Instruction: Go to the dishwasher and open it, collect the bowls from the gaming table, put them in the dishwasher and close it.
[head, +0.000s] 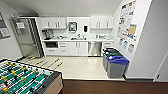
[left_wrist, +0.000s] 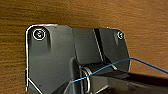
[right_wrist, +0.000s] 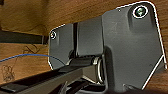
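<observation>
I hold the rig at the edge of the wood-look floor, facing a kitchenette across a pale tiled area. The dishwasher (head: 94, 48) stands closed under the counter (head: 77, 39), between white cabinet doors (head: 78, 48) and well apart from me. Its steel front is shut; the handle is too small to make out. The gaming table (head: 23, 80) sits just beside me at the lower left of the head view, green field and rods visible; I cannot pick out any bowls on it from here. Three lidded bins (head: 116, 65) stand along the right wall, near the line to the appliance.

Both wrist views look down at brown wood-grain floor; I cannot tell how either gripper's fingers stand.

Judgement: the approach step is in hand. The next move calls for a drive across the tiles, keeping wide of the bins.
</observation>
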